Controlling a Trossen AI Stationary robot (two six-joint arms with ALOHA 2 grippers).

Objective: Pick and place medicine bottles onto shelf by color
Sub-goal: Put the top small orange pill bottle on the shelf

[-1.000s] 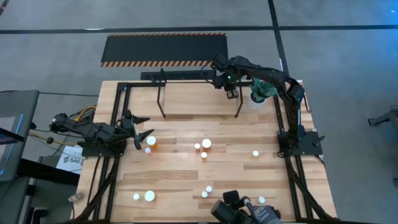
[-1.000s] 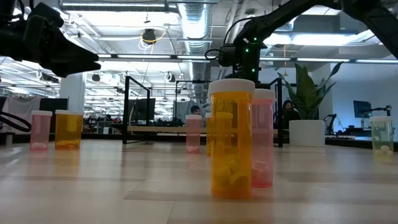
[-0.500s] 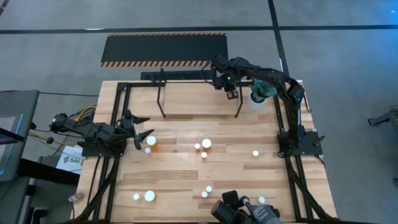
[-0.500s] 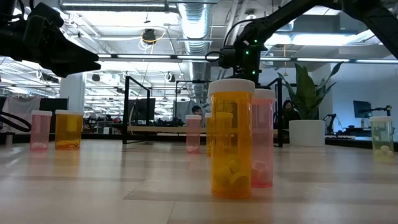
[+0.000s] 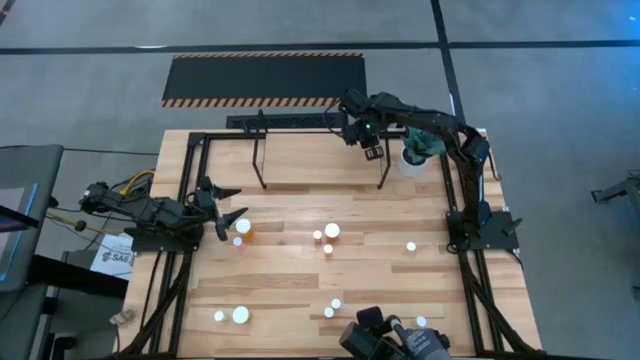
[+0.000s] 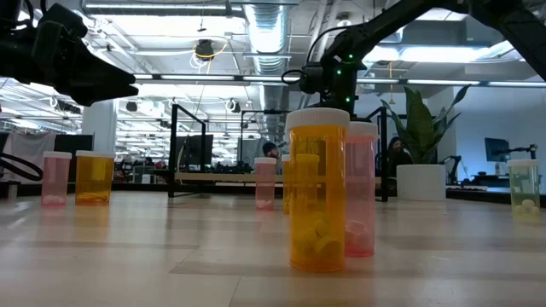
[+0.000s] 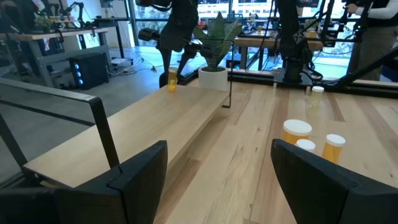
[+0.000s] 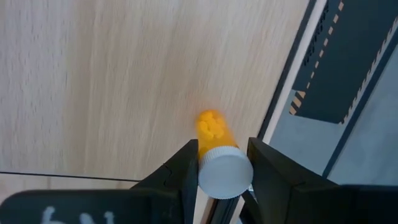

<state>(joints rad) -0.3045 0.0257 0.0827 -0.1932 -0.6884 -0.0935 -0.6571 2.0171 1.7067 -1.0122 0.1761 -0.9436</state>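
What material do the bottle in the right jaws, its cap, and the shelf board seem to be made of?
Orange bottle: probably translucent plastic, glossy; pills show through the wall.
White cap: looks like opaque matte plastic, ribbed around its side.
Shelf: light wood with visible grain, dull finish; its frame looks like thin black metal rod.

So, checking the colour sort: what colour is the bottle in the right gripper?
Orange with a white cap; the bottle shows best in the right wrist view.

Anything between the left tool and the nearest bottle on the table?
No. In the high view, only bare tabletop separates the open left tool from the orange bottle beside it.
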